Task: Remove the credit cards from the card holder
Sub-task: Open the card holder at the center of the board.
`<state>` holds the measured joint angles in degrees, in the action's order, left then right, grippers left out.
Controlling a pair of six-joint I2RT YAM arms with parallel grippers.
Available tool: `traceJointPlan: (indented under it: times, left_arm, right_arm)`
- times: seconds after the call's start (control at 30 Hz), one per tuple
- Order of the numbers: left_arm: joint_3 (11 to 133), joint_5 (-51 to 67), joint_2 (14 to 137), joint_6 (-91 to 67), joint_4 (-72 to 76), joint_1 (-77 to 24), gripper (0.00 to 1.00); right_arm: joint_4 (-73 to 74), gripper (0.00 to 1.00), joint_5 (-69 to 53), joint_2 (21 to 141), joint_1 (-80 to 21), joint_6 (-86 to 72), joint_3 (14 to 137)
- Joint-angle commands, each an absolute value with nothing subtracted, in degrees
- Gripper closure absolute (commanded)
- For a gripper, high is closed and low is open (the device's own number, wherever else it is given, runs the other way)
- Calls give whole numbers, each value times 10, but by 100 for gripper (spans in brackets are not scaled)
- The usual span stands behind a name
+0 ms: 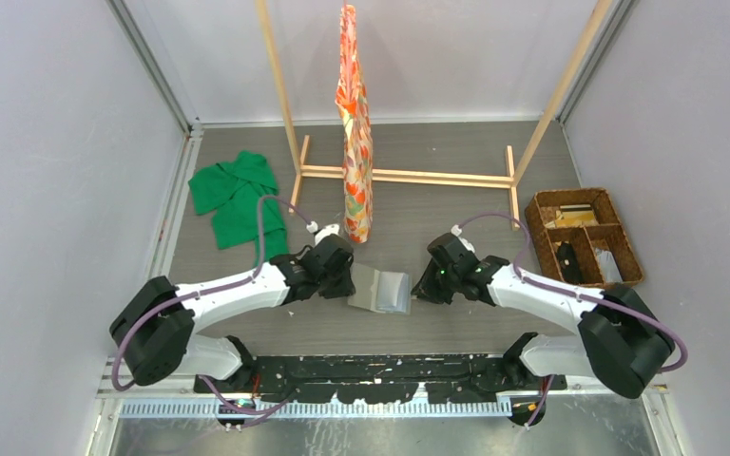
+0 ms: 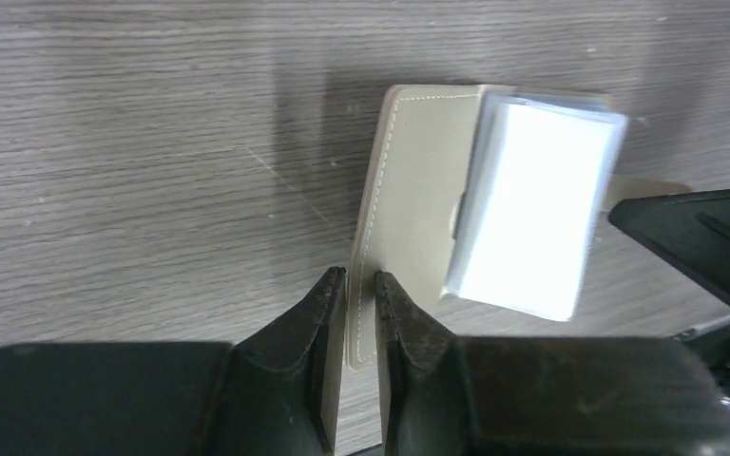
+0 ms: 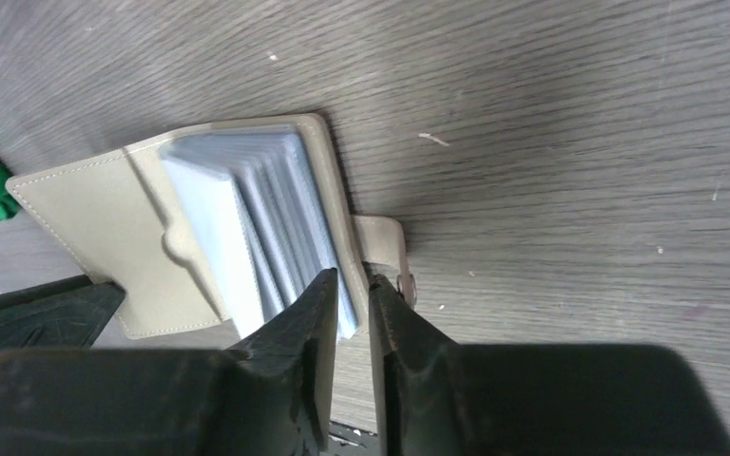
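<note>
Now I am looking at the grey table (image 1: 456, 214), the biggest thing here. A wooden rack (image 1: 404, 176) is standing at its far side, and an orange patterned cloth (image 1: 354, 123) is hanging from it. A green cloth (image 1: 238, 199) is lying at the far left and a brown wicker basket (image 1: 570, 195) is sitting at the far right.

The left arm (image 1: 228, 294) and the right arm (image 1: 542, 294) are both reaching toward the middle of the table. The card holder (image 1: 380, 290) is lying there, opened, between them and near the front edge.

The left gripper (image 2: 359, 277) is opening at the stitched edge of the holder's flat cover, with its two fingers standing close on either side of it. The right gripper (image 3: 354, 277) is closing narrowly on the opposite edge of the card holder, where the pale pocket panels (image 3: 266, 218) are fanning upward in a stack. A small snap tab (image 3: 385, 242) is sticking out just beside the right fingers. I cannot tell whether any card is sitting inside the panels.
</note>
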<state>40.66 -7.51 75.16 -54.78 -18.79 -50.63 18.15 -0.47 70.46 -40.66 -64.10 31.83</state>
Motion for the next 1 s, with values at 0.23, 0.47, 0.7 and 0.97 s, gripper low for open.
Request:
traceJointPlan:
  times: [0.23,0.47,0.7,0.97]
  left_arm:
    - [438,-135,850,-527,-279,-504,65]
    - [437,-108,882,-525,-256,-504,64]
    - [443,-98,898,-521,-249,-504,64]
    - [444,-77,907,-520,-234,-504,64]
  right_arm:
    - [130,86,-26,758,-408,-634,325]
    - [93,87,-65,756,-413,-633,324]
    - [93,88,-80,776,-426,-618,362]
    - [95,89,-83,818,-455,-607,405]
